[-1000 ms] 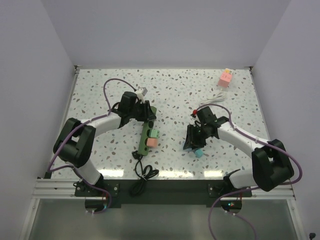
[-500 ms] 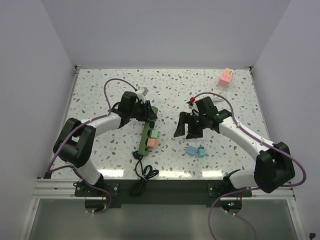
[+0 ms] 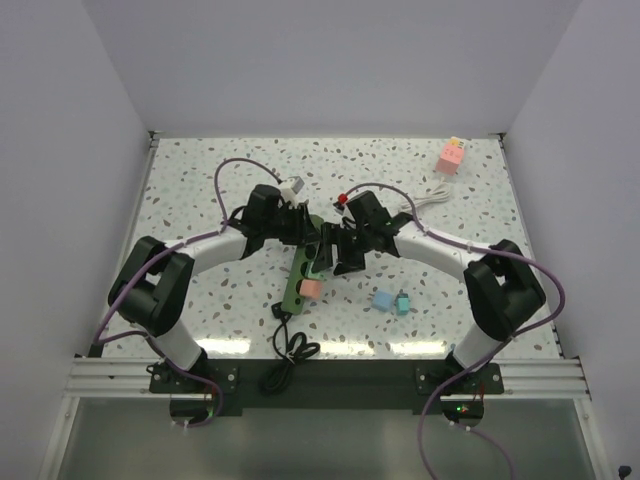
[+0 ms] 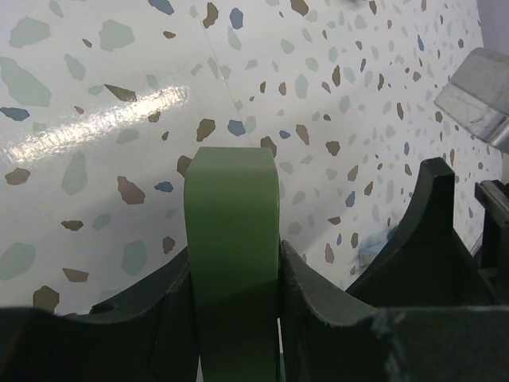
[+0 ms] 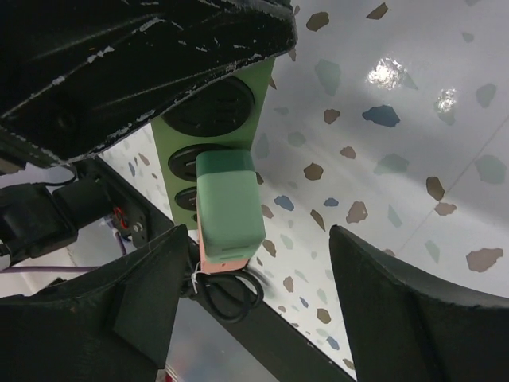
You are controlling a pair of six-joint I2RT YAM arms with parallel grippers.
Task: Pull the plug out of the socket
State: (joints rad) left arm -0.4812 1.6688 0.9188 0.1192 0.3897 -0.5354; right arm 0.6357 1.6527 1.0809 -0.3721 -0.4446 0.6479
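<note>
Speckled terrazzo table (image 3: 180, 170): left gripper (image 3: 303, 233) clamps the far end of the dark-green socket (image 3: 296, 283), lying mid-table, well apart from every edge; right gripper (image 5: 262, 270), jaws wide, straddles its mint plug (image 5: 229, 203); two loose plugs (image 3: 381, 300) rest right
</note>
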